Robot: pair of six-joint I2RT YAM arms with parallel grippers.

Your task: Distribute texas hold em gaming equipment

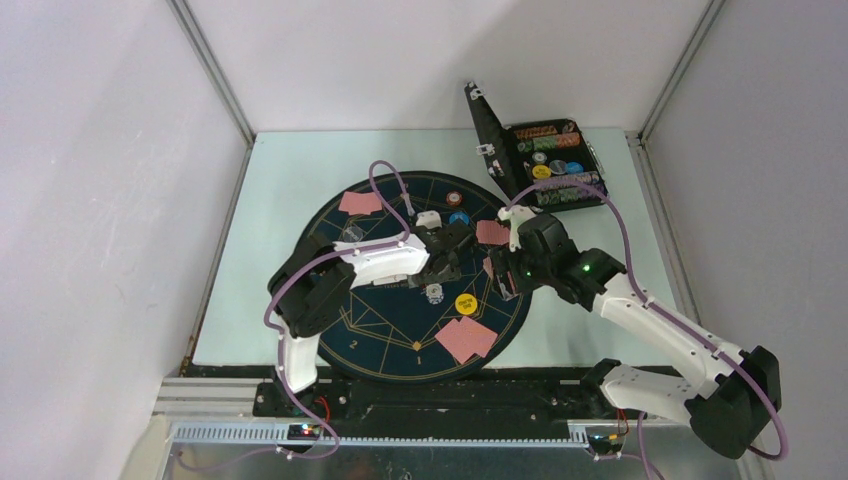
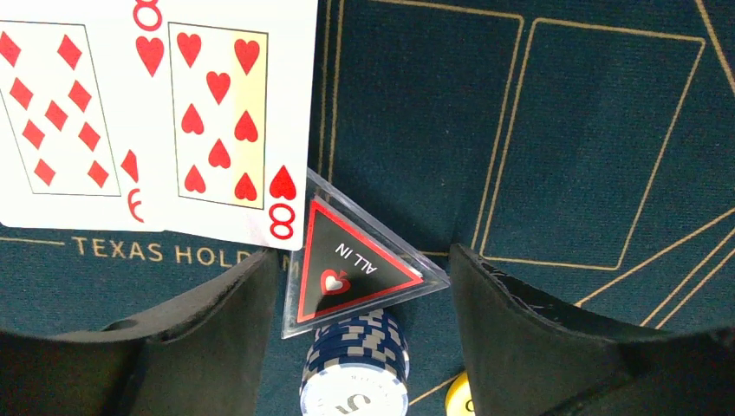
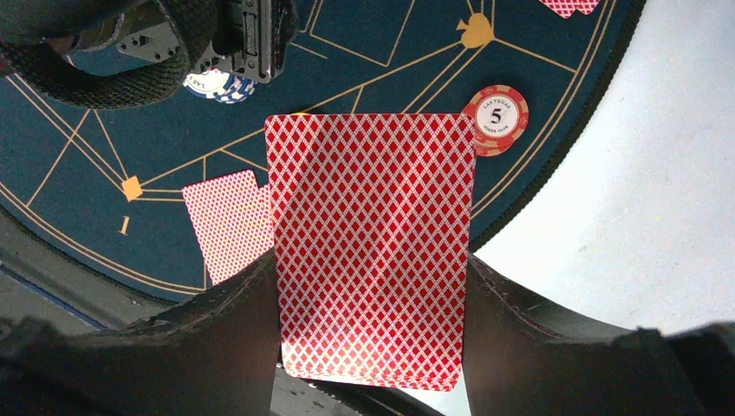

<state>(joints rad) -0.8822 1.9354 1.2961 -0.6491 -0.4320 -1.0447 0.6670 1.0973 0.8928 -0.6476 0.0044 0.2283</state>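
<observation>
- Left claw [image 2: 364, 260]: the fingers stood wide, one on each side of the triangular marker [image 2: 351, 276]. A gap showed at both pads, so nothing was gripped.
- Triangular marker: clear plastic with a black face, a red border and the words "ALL IN". It lay near the middle of the mat [image 2: 563, 130], directly between the left fingers. Its lettered edge ran obliquely across the gap, and it appeared to lean on the chip stack [image 2: 355, 368].
- Chip stack: blue-and-white discs just below the marker, with a yellow disc [image 2: 461, 400] beside them.
- Face-up cards [image 2: 156, 113]: an eight of hearts and a diamonds card, the eight's edge meeting the marker's top corner.
- Right claw [image 3: 371, 263]: closed on the red-backed deck [image 3: 371, 217], its long axis along the fingers, held over the mat's right part.
- Judgement: the left arm was the nearer to the marker, and a straight closing would catch it.
</observation>
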